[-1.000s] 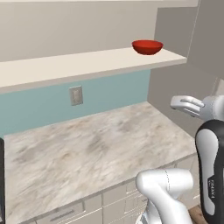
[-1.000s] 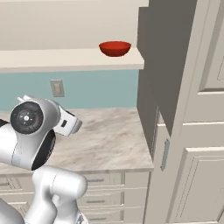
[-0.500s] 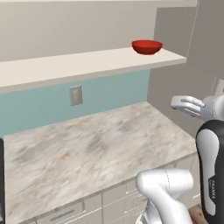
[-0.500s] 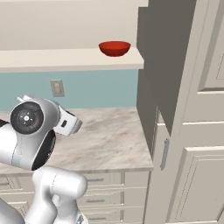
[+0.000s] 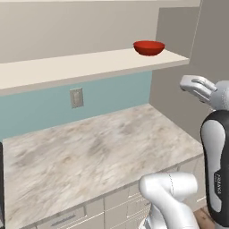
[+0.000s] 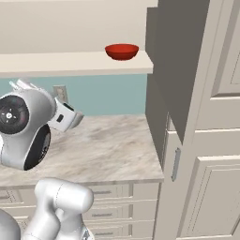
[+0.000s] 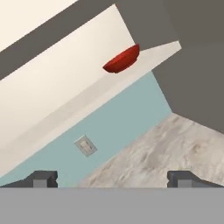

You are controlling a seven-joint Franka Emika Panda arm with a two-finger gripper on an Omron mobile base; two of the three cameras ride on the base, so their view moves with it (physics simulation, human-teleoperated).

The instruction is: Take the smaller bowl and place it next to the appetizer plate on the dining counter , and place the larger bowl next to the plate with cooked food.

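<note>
The smaller bowl [image 5: 149, 47], plain glossy red, sits near the right end of a pale wall shelf [image 5: 67, 67], well above the counter; it also appears as the red bowl [image 6: 122, 51] and the red bowl [image 7: 123, 60]. My gripper [image 7: 113, 179] is open, its two dark fingertips [image 7: 41, 178] wide apart with nothing between them. It hangs in the air well short of the bowl and lower than the shelf, pointing up toward it. My white hand [image 5: 197, 86] is raised well to the left of the counter's right end. The larger bowl, the appetizer plate and the dining counter are out of view.
A marbled counter [image 5: 94, 152] with cream drawers [image 6: 117, 211] lies under the shelf. A wall outlet [image 5: 76, 97] sits on the teal backsplash. A tall grey-sided cabinet [image 6: 197, 117] bounds the counter and shelf on the right.
</note>
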